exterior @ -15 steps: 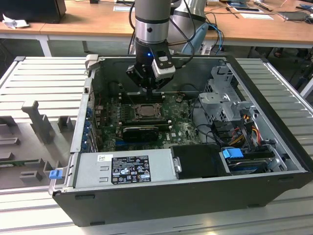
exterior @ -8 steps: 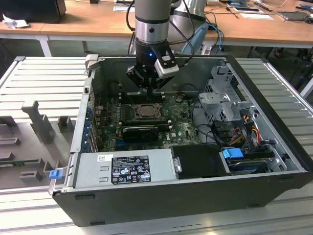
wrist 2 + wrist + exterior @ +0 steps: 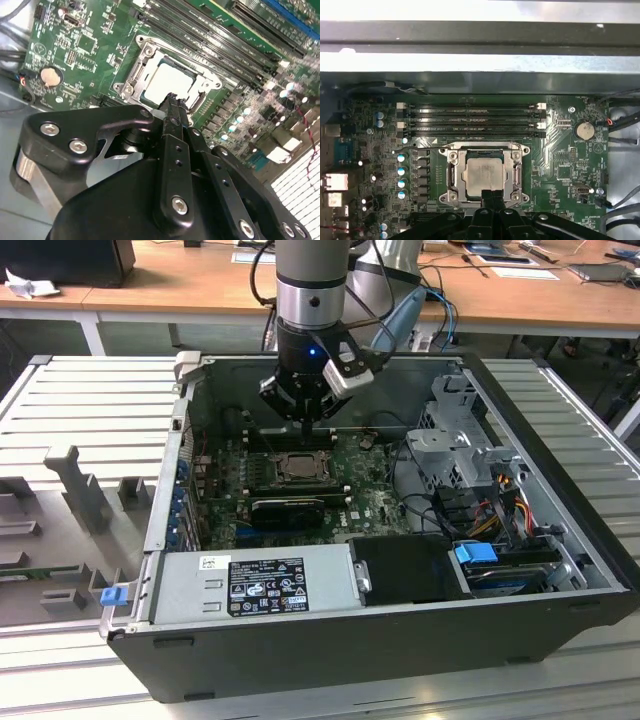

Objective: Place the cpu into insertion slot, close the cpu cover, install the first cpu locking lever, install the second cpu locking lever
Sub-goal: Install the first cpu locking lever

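Observation:
The cpu (image 3: 483, 172) lies flat in the insertion slot (image 3: 451, 176) on the green board, its dull silver top facing up. The cpu cover (image 3: 482, 148) lies down around it as a metal frame. A thin metal lever (image 3: 415, 149) stands up from the socket's edge. My gripper (image 3: 490, 196) hangs just above the socket's rim, fingers pressed together with nothing between them. In the second wrist view the gripper (image 3: 172, 98) ends over the edge of the cpu (image 3: 170, 80). The exterior view shows the gripper (image 3: 305, 427) above the socket (image 3: 297, 466) inside the open computer case.
Long black memory slots (image 3: 470, 120) run beside the socket. A round coin battery (image 3: 584, 131) sits on the board. The case wall (image 3: 170, 470), a grey power supply (image 3: 265, 585), a drive cage (image 3: 455, 440) and cables (image 3: 500, 505) surround the board.

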{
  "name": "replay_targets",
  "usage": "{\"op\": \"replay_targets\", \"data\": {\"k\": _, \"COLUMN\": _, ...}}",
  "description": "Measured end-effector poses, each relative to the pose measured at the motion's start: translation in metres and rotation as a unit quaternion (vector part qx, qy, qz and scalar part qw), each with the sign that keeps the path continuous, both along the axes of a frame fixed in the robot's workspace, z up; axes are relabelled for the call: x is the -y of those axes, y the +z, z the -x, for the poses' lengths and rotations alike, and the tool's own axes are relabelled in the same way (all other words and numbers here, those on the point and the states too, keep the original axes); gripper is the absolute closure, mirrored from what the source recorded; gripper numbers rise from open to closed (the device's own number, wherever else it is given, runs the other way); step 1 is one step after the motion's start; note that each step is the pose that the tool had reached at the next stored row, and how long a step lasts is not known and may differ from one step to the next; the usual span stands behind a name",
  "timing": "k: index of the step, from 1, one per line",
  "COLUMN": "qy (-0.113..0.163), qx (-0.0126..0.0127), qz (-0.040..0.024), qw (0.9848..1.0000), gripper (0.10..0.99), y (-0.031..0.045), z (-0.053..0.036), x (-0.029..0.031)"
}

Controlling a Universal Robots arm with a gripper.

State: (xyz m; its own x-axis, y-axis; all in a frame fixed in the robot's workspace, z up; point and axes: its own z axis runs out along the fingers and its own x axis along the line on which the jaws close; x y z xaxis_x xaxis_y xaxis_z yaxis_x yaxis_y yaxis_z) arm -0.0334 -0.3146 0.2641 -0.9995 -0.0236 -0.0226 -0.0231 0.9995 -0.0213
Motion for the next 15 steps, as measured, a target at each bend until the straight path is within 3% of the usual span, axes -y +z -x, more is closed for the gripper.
{"op": "replay_targets", "data": {"k": 5, "qy": 0.044, "qx": 0.0001, "qz": -0.0003, "qw": 0.999, "gripper": 0.98, "y": 0.0, "z": 0.0003, "x": 0.0}}
{"op": "replay_targets", "data": {"k": 15, "qy": 0.034, "qx": 0.0001, "qz": -0.0008, "qw": 0.9994, "gripper": 0.98, "y": -0.0025, "z": 0.0147, "x": -0.0004}}
